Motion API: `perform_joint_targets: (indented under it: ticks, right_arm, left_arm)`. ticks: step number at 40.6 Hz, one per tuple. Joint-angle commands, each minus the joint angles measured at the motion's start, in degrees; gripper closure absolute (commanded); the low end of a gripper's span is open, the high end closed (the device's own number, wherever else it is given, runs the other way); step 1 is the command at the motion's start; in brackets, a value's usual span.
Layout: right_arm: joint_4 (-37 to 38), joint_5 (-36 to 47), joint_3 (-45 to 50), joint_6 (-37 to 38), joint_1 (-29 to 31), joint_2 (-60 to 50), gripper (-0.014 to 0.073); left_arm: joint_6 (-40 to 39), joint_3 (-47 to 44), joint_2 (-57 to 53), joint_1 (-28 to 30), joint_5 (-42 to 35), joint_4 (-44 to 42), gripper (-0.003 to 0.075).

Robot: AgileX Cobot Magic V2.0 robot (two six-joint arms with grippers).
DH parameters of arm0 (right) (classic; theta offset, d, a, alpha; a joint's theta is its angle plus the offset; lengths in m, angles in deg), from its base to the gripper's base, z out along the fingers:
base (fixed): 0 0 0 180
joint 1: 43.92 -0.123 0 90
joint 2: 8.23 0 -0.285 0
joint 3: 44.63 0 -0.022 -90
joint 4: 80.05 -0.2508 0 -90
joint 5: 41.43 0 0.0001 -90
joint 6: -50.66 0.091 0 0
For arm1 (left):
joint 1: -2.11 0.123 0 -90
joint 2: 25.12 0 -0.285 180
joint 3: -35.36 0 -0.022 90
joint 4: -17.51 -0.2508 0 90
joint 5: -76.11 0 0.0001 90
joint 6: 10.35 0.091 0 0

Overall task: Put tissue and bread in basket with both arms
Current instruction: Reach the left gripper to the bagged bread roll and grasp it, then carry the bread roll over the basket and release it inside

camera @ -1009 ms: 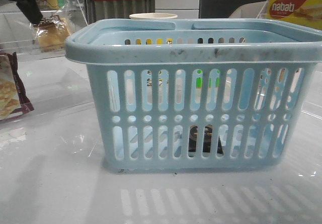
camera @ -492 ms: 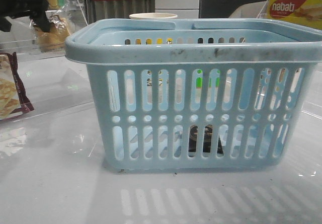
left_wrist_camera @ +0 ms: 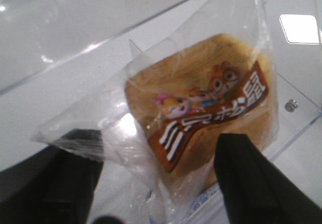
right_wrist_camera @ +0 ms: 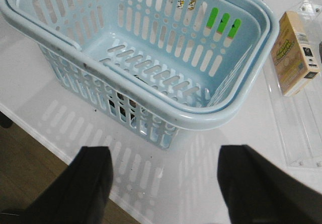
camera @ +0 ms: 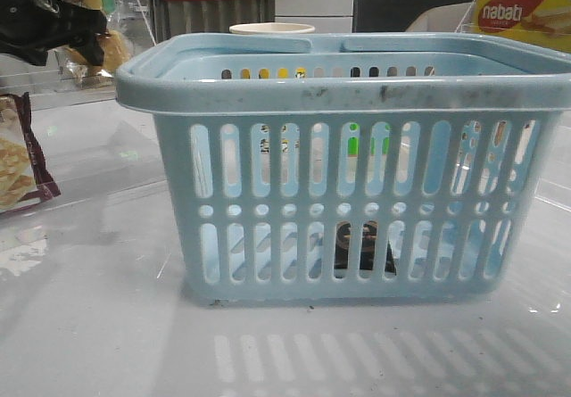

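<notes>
The light-blue basket point(camera: 343, 183) stands mid-table and also shows in the right wrist view point(right_wrist_camera: 151, 48). A small dark packet, the tissue point(camera: 361, 247), shows through its lower slots, lying inside against the near wall. The bread point(left_wrist_camera: 201, 103), golden buns in a clear bag with a brown label, lies at the far left behind the basket point(camera: 105, 51). My left gripper point(left_wrist_camera: 156, 183) is open, one finger on each side of the bag's lower end; in the front view it point(camera: 89, 31) covers part of the bread. My right gripper point(right_wrist_camera: 166, 183) is open and empty over the table before the basket.
A maroon-edged cracker packet point(camera: 18, 161) lies at the left edge. A yellow-red nabati box point(camera: 522, 9) and a white cup point(camera: 272, 29) stand behind the basket. A yellow carton point(right_wrist_camera: 294, 53) lies in a clear tray point(right_wrist_camera: 302, 138). The table's front edge point(right_wrist_camera: 30, 128) is close.
My left gripper has swung down and to the right onto the bread bag, now hiding part of it. The basket and the dark packet have not moved.
</notes>
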State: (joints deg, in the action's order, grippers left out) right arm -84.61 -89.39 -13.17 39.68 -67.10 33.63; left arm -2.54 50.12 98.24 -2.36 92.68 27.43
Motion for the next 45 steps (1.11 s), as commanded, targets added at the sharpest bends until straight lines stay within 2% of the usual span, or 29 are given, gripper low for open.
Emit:
perform_joint_targets:
  ticks: [1,9,19,36,45]
  right_arm:
    - [0.4,4.0,-1.4,-0.5,-0.1,0.0,0.0043]
    - [0.4,4.0,-1.4,-0.5,-0.1,0.0,0.0043]
    - [0.4,4.0,-1.4,-0.5,-0.1,0.0,0.0043]
    - [0.4,4.0,-1.4,-0.5,-0.1,0.0,0.0043]
    - [0.4,4.0,-1.4,-0.5,-0.1,0.0,0.0043]
  left_arm:
    - [-0.2,2.0,-3.4,-0.3,-4.5,0.7,0.0339]
    - [-0.2,2.0,-4.0,-0.3,-2.7,0.7,0.0494]
    - [-0.2,2.0,-6.5,-0.4,2.2,0.7,0.0629]
    - [-0.2,2.0,-16.1,-0.4,9.8,0.7,0.063]
    - [4.9,2.0,-24.2,-2.4,17.3,0.7,0.063]
